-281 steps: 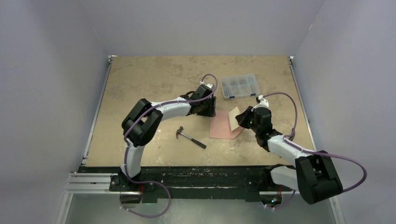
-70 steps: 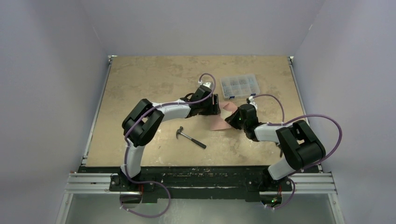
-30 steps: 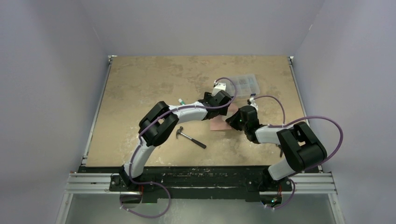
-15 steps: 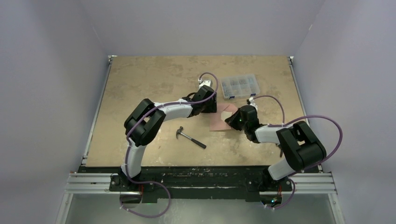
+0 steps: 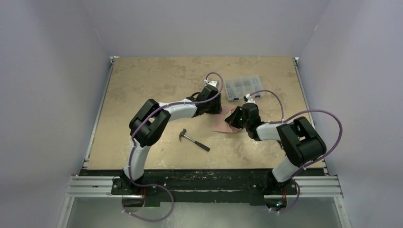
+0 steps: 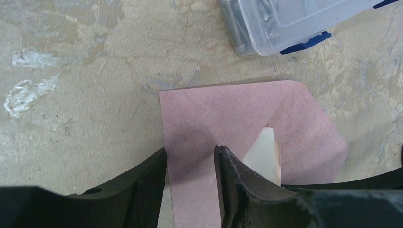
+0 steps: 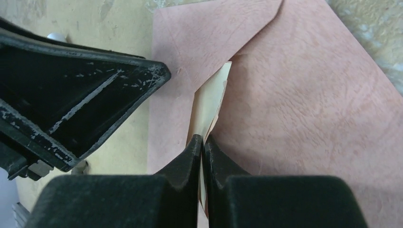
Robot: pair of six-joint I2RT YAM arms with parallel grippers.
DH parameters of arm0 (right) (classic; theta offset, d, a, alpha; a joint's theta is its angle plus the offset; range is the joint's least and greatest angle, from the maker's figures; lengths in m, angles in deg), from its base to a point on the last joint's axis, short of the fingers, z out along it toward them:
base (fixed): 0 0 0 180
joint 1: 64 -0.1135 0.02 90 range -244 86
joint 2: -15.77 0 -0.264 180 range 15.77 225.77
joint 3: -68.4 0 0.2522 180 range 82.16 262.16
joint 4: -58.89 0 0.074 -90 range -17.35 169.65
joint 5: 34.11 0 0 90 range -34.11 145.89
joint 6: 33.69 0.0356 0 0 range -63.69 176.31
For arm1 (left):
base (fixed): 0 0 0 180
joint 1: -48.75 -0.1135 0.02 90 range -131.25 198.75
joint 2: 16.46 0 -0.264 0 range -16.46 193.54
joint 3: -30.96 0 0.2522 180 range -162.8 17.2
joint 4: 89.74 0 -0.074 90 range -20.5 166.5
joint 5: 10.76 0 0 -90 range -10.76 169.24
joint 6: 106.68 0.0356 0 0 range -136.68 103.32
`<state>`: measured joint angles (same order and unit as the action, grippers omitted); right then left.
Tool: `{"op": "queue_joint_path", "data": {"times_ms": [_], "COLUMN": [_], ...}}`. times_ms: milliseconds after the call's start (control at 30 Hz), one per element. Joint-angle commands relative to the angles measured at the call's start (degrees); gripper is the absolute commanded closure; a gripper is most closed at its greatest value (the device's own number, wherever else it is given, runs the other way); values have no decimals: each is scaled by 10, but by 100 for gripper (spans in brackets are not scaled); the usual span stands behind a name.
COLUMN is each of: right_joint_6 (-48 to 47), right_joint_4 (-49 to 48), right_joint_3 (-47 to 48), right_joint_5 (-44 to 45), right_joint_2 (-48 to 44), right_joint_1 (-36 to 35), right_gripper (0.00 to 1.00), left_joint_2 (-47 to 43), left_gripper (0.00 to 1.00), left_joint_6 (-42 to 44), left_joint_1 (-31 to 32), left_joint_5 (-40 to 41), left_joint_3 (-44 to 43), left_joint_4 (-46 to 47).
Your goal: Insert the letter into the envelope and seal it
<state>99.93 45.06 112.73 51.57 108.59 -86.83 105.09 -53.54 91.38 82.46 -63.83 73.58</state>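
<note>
The salmon-pink envelope (image 5: 222, 125) lies flat mid-table between both grippers. My right gripper (image 7: 203, 138) is shut on the letter, a cream strip of which shows in the envelope's opening. The same cream strip (image 6: 263, 152) shows in the left wrist view. My left gripper (image 6: 190, 154) stands open, low over the envelope's (image 6: 214, 114) rectangular side, one finger at its long edge. From above, the left gripper (image 5: 212, 108) and right gripper (image 5: 233, 118) sit close together. The letter is partly hidden.
A hammer (image 5: 194, 140) lies on the table left of the envelope, nearer the bases. A clear compartment box (image 5: 244, 88) with blue latches (image 6: 306, 42) stands just beyond the envelope. Grey walls ring the table.
My left gripper moved toward the box and back left, and its jaws narrowed. My right gripper shifted a little left and away, still holding the letter.
</note>
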Motion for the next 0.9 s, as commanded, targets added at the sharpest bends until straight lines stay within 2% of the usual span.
{"op": "queue_joint_path", "data": {"times_ms": [0,167,300,400,533,667,867], "right_joint_6": [-36,-22,-17,-10,-1,7,12], "right_joint_4": [75,155,184,194,178,162,128], "right_joint_3": [9,19,20,25,27,38,46], "right_joint_5": [-3,68,87,88,67,49,21], "right_joint_2": [8,-58,-82,-74,-53,-19,21], "right_joint_1": [-4,-2,0,0,0,1,0], "right_gripper": [87,52,40,43,58,68,76], "left_joint_2": [58,47,40,35,19,17,29], "left_gripper": [59,59,58,57,57,57,62], "left_joint_6": [17,25,36,41,43,42,34], "left_joint_1": [2,-14,-24,-28,-28,-28,-28], "left_joint_5": [-22,-27,-55,-77,-95,-105,-123], "left_joint_3": [9,8,2,-4,-3,1,23], "left_joint_4": [-106,-108,-106,-107,-109,-130,-134]}}
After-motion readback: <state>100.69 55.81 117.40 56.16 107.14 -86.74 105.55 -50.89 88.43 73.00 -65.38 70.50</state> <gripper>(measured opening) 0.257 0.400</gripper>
